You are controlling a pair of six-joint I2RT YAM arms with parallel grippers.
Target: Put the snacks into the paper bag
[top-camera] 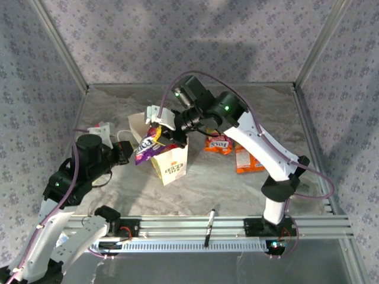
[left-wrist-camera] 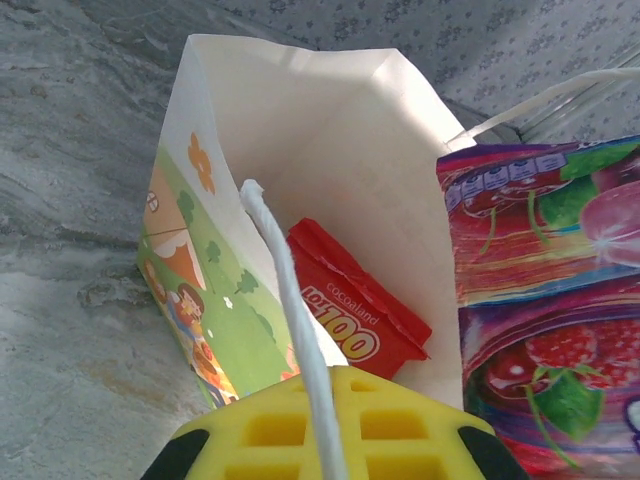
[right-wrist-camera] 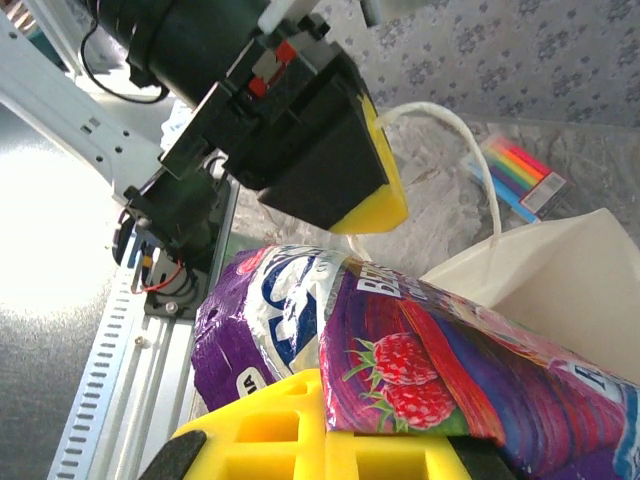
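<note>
The paper bag [top-camera: 170, 164] stands mid-table with its mouth open, its flower print [left-wrist-camera: 190, 300] on the front. A red snack packet [left-wrist-camera: 355, 312] lies inside it. My left gripper [left-wrist-camera: 330, 432] is shut on the bag's white loop handle [left-wrist-camera: 288, 290], which runs between its yellow pads. My right gripper [top-camera: 170, 134] is shut on the purple snack packet [right-wrist-camera: 400, 350], which hangs tilted over the bag's near rim [top-camera: 147, 148]. An orange packet [top-camera: 218, 144] and an orange-pink packet [top-camera: 247, 158] lie on the table to the right of the bag.
A black pen [top-camera: 209, 228] lies on the rail at the near edge. A small rainbow-striped item [right-wrist-camera: 520, 176] lies on the table to the left of the bag. Patterned walls close in the back and sides. The left gripper's body [right-wrist-camera: 300, 130] sits close beside the purple packet.
</note>
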